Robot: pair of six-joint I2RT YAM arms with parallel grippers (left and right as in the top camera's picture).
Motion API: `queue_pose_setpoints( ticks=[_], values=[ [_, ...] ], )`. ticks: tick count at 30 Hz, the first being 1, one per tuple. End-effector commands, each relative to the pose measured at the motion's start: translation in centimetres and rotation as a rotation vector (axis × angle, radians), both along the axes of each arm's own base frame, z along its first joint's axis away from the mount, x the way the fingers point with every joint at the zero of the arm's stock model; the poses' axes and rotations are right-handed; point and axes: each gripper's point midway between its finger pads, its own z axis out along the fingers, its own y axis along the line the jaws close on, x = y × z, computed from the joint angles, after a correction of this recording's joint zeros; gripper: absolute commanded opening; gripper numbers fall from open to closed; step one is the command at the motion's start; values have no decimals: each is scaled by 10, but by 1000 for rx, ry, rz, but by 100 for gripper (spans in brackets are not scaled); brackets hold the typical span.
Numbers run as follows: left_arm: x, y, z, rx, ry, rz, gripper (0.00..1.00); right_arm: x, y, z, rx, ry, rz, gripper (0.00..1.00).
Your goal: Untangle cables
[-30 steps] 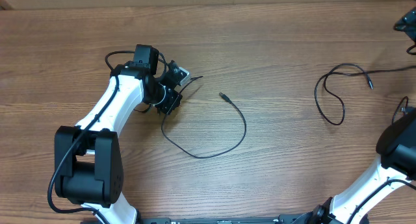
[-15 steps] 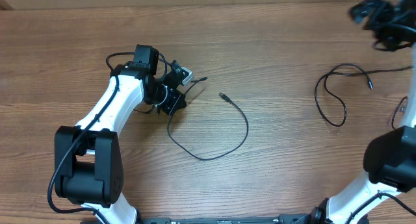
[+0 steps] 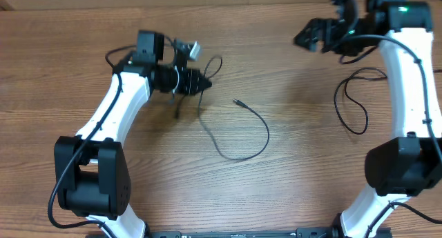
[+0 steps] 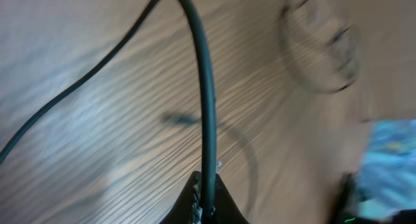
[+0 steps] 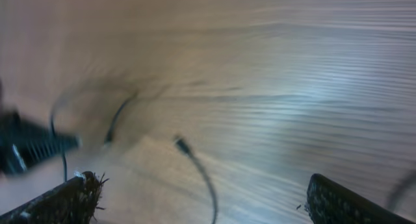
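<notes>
One thin black cable [image 3: 253,143] lies in a curve on the wooden table, its small plug [image 3: 237,101] near the middle. My left gripper [image 3: 205,80] is shut on this cable's other end and holds it raised. In the left wrist view the cable [image 4: 207,107] rises from between the closed fingertips. A second black cable [image 3: 351,100] lies looped at the right. My right gripper [image 3: 312,37] is open and empty, above the table at the upper right. In the right wrist view the first cable's plug [image 5: 182,145] shows blurred between the wide-apart fingers [image 5: 71,198].
The wooden table [image 3: 290,183] fills the view. A pale wall or edge runs along the far side. Both white arms reach in from the front edge, the left arm [image 3: 110,121] and the right arm [image 3: 407,93].
My left gripper has lifted and swung up and right with the cable end, dragging the cable's curve along. My right arm has swept in from the right edge to the upper right.
</notes>
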Motion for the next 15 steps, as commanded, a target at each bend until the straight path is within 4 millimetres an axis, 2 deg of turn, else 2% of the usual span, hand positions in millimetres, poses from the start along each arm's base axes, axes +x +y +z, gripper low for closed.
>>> queue_pose_setpoints(
  ticks=[1, 5, 8, 15],
  values=[
    [14, -16, 54, -160, 16, 13, 4, -16, 42, 7, -3, -65, 213, 100],
    [28, -18, 89, -190, -37, 31, 4, -36, 81, 4, -20, -67, 365, 99],
    [36, -19, 106, -194, -93, 30, 4, -51, 106, 3, -24, -60, 448, 98],
    [46, -20, 120, -231, -105, 68, 4, -81, 158, 2, -22, -58, 588, 98]
  ],
)
